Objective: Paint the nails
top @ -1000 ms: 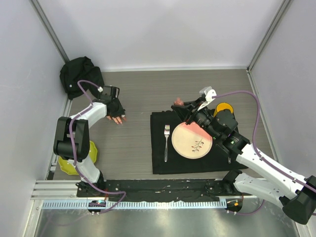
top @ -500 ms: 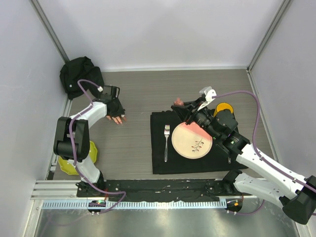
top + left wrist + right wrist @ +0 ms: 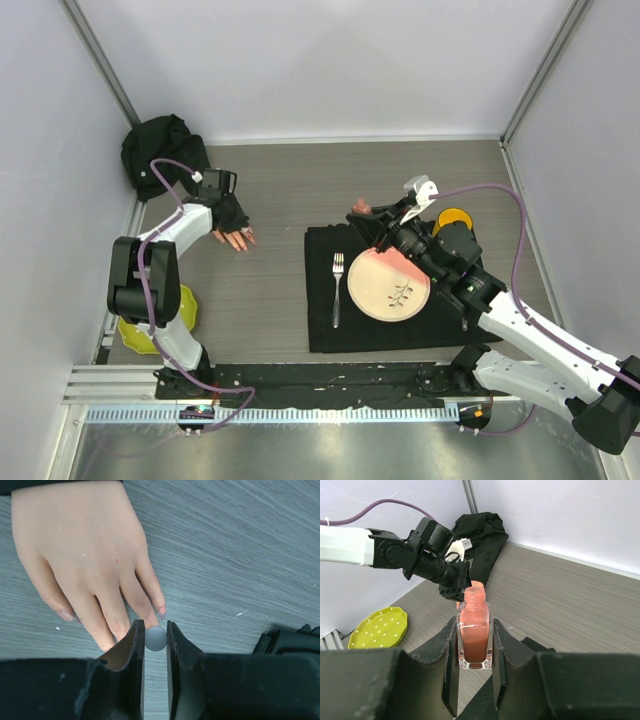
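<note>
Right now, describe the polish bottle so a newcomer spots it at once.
Find the black mat with the plate right of centre. Near the mat's far edge the right gripper clamps a small square bottle. It is the only clear glass thing here, uncapped, with pinkish-red liquid inside.

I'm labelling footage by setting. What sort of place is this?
Probably a robot lab test cell, not a salon: bare white walls on aluminium framing, two arms bolted to a rail, and a mannequin hand on a grey table with unrelated props, a plate and fork.
</note>
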